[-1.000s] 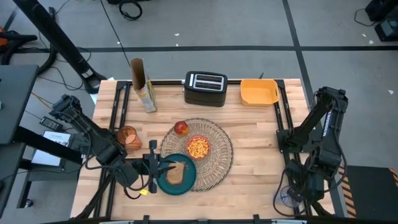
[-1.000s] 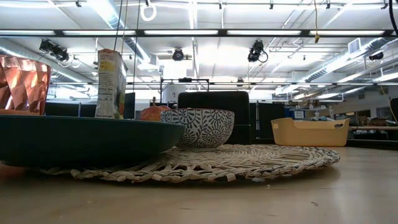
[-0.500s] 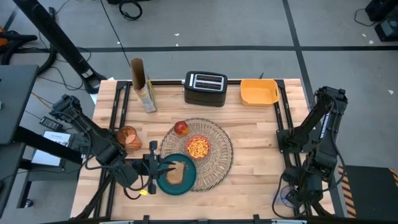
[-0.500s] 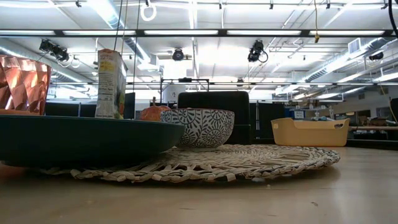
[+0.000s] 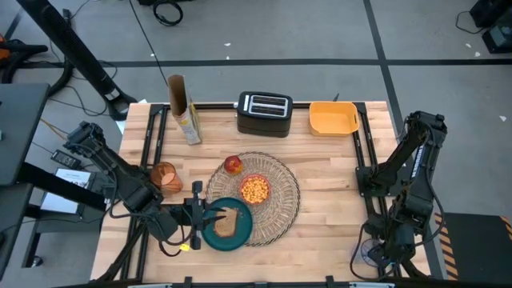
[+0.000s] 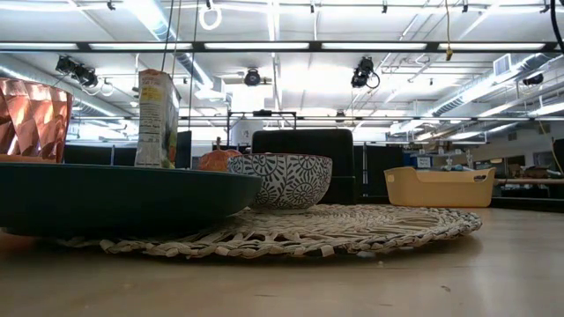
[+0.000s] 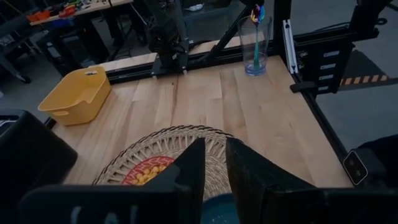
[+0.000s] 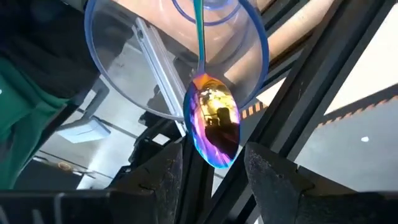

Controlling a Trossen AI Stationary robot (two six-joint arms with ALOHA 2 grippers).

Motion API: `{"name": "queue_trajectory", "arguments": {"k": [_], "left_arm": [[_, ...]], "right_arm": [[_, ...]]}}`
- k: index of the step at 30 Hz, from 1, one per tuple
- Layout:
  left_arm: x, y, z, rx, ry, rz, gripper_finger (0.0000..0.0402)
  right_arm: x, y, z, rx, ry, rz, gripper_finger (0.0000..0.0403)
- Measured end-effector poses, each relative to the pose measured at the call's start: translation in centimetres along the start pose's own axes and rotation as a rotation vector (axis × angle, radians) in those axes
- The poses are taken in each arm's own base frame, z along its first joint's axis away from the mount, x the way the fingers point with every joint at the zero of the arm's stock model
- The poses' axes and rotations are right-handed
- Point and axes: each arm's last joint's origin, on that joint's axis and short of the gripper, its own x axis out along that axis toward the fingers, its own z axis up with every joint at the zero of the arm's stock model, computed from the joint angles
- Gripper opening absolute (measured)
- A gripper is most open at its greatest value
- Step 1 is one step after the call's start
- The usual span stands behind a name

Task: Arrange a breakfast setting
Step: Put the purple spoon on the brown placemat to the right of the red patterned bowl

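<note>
Reaching for the spoon [image 8: 211, 127] in the clear glass [image 8: 124, 74], lower right on the table, we centre right gripper [image 8: 208, 168], fingers apart w/ nothing held; left gripper [image 5: 200, 218] rests narrowly open by plate [image 5: 228, 224].

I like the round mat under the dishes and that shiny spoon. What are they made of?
The round placemat looks like woven straw or similar dried fibre: pale tan strands braided in rings with open loops at the edge, dull finish. The spoon looks like polished metal with a rainbow coating, since its bowl mirrors the room in blue, purple and gold. It stands in a clear cup, glass or plastic.
</note>
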Motion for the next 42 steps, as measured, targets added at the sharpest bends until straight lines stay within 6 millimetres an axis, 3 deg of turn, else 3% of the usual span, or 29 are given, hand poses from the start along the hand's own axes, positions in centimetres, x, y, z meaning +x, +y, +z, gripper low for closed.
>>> {"name": "queue_trajectory", "arguments": {"k": [11,17,30,38,42], "left_arm": [[0.0,0.0,0.0,0.002,0.0,0.001,0.0073],[0.0,0.0,0.0,-0.006,0.0,0.001,0.0073],[-0.1,-0.1,-0.1,0.001,0.004,-0.005,0.0073],[0.0,0.0,0.0,-0.002,0.005,0.002,0.0073],[0.0,0.1,-0.2,0.01,0.016,0.004,0.0073]], "right_arm": [[-0.4,1.6,0.3,-0.139,-0.091,0.2,0.0181],[-0.1,-0.3,0.5,0.019,-0.009,-0.049,0.0181],[0.1,0.2,0.5,-0.065,-0.011,-0.041,0.0181],[-3.3,1.2,-0.5,-0.197,-0.294,0.098,0.018],[-2.7,2.4,-0.9,-0.301,-0.338,0.101,0.0176]]}}
